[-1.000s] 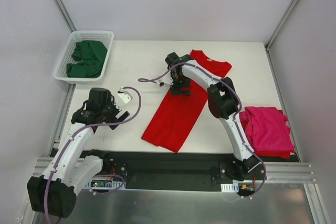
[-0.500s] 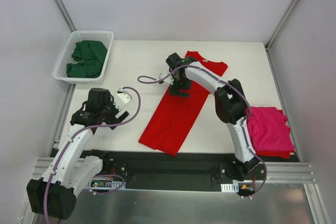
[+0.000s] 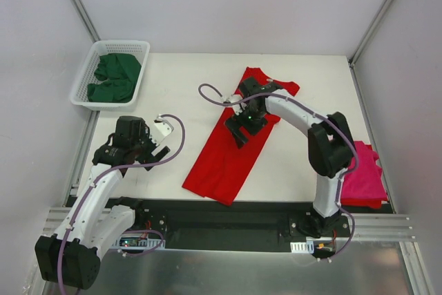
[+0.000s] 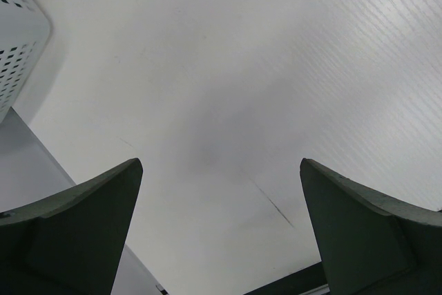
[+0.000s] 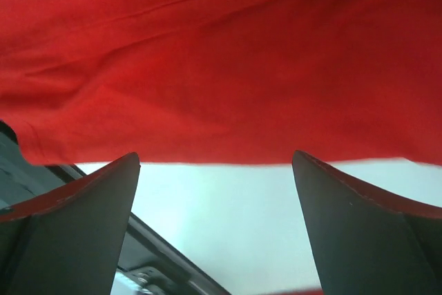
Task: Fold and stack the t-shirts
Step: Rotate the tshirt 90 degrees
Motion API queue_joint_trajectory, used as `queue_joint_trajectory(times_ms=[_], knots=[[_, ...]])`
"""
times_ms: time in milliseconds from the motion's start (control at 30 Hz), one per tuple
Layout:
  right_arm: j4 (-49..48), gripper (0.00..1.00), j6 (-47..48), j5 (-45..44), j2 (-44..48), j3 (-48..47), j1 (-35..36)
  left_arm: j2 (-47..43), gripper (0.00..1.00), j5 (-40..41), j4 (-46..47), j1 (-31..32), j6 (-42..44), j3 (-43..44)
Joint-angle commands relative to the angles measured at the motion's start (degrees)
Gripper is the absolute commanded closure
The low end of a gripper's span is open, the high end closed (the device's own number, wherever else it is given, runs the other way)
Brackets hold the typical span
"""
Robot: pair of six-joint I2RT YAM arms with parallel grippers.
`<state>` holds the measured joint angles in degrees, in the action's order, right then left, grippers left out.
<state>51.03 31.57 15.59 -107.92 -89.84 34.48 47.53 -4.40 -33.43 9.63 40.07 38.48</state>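
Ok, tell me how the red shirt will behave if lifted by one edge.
Probably floppy: the red shirt lies flat with soft creases, so it should drape and sag. Likely light, being thin cloth. Pushed, it would probably bunch rather than slide whole on the table.

Red t-shirt point(image 3: 222, 162), magenta t-shirt point(image 3: 362, 181), green t-shirts point(image 3: 114, 77) (white basket point(image 3: 103, 105)).

White table point(image 3: 179, 81): red t-shirt point(image 3: 224, 160), pink t-shirt point(image 3: 362, 179), basket point(image 3: 121, 43)

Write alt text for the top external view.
The right gripper is over a long red shirt lying diagonally mid-table. The left gripper hangs over bare table; green shirts sit in a white basket at far left, and a pink shirt lies at the right edge.
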Motion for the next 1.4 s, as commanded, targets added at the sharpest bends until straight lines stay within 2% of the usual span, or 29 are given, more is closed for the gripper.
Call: queue_joint_trajectory(times_ms=[0, 133, 267, 533, 733, 833, 1033, 1133, 1367], knots=[[-8.2, 0.04, -10.1, 5.8, -3.3, 4.4, 1.9, -1.3, 0.01, -0.5, -0.1, -0.7, 0.4, 0.2], [-17.8, 0.04, -8.2, -5.6, -2.8, 10.2, 5.7, -2.6, 0.01, 1.1, 0.0, -1.1, 0.6, -0.6], [-26.6, 0.04, -6.2, -10.9, -0.8, 15.7, 8.6, -3.3, 0.01, 0.4, 0.2, -2.9, 0.0, -1.3], [-29.9, 0.04, -3.5, -22.3, 5.6, 22.5, 16.5, -3.1, 0.01, -0.1, 0.9, -4.3, -0.5, -1.6], [-27.5, 0.04, -2.4, -24.6, 5.8, 23.8, 18.5, -3.1, 0.01, -0.1, 0.8, -4.4, -0.4, -0.7], [-26.1, 0.04, -1.4, -22.3, 3.3, 25.1, 17.8, -3.4, 0.01, -0.1, 0.8, -4.4, -0.4, -0.9], [-18.5, 0.04, -0.5, -13.9, 0.8, 22.2, 16.1, -4.0, 0.01, 0.6, 0.7, -4.4, -0.2, -1.4], [-11.0, 0.04, -0.4, -11.0, -1.8, 19.5, 15.3, -4.2, 0.01, 0.7, 0.9, -4.4, -0.2, -1.4], [-0.8, 0.04, 3.1, -11.8, -5.0, 16.3, 14.8, -3.8, 0.01, 0.5, 0.8, -4.4, 0.2, -1.0]])
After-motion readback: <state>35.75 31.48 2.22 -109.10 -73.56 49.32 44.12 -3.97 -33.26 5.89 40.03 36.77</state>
